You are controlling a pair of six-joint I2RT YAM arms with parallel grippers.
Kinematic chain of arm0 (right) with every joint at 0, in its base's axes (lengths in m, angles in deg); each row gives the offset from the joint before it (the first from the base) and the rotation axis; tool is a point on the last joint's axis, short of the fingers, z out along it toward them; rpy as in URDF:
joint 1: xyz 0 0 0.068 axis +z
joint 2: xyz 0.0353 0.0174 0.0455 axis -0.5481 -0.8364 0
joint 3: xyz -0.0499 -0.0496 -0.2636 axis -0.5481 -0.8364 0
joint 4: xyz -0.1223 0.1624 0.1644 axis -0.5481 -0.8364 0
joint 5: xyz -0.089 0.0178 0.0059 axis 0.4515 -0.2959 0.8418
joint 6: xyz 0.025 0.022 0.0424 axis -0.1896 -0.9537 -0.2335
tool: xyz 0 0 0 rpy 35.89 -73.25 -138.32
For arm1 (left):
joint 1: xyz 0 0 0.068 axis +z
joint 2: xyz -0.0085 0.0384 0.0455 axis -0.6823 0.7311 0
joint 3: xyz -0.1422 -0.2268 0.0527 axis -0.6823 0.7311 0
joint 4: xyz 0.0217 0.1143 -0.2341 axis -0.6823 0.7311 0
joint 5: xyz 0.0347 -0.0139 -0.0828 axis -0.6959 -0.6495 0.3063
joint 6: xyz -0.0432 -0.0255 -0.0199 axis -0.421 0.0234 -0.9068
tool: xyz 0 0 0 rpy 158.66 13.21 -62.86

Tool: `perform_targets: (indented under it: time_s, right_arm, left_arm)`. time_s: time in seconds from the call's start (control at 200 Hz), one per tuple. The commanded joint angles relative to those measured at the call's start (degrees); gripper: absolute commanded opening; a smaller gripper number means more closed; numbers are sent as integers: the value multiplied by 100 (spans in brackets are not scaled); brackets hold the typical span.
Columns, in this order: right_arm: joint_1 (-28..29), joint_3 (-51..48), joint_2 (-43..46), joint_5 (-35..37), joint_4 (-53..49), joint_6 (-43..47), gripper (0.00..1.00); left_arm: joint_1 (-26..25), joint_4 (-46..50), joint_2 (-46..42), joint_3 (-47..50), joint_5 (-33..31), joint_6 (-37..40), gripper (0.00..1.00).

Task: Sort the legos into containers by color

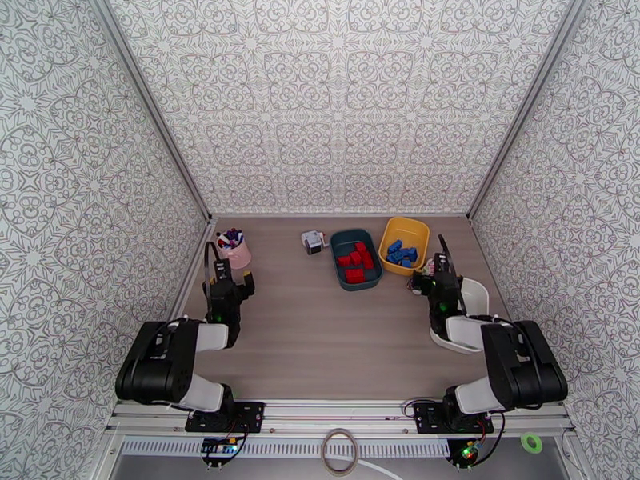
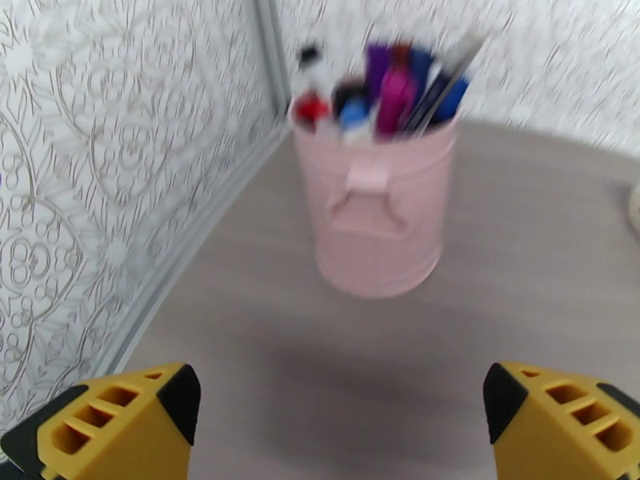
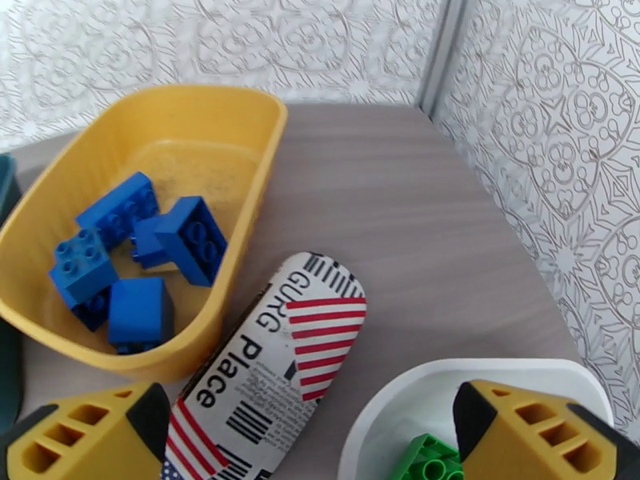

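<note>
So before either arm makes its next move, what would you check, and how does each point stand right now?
1. Left gripper open and empty: ok.
2. Right gripper open and empty: ok.
3. Yellow tub holds blue bricks alone: ok.
4. Dark teal tub holds red bricks alone: ok.
5. White tub holds green alone: cannot tell; one green brick shows, the rest is hidden.
6. Way ahead free: not ok; a pink cup stands before the left gripper, a striped pack lies before the right gripper.
</note>
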Motion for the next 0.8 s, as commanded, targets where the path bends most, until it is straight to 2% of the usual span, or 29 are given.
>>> perform_targets:
  time_s: [0.0, 0.055, 0.12, 0.175, 0.23, 0.635, 0.795]
  right_arm:
    - [-51, -276, -142, -255, 1150, 97, 99]
    - [-87, -69, -139, -248, 680, 7, 99]
    - [-116, -83, -118, -283, 676, -12, 99]
    - [-117, -90, -123, -282, 736, -5, 99]
    - [-121, -111, -113, -277, 745, 5, 99]
    - [-121, -112, -108, -273, 745, 13, 99]
    - [-207, 31, -170, -499, 528, -29, 99]
  left_arm:
    - [89, -693, -16, 193, 216, 23, 99]
    - [125, -529, 130, -39, 204, 68, 99]
    - [198, 578, 6, -494, 368, -69, 99]
    - [254, 169, 101, -381, 407, -60, 99]
    - [247, 421, 22, -433, 418, -113, 99]
    - [244, 301, 59, -414, 394, -69, 99]
    - [244, 311, 67, -423, 394, -73, 99]
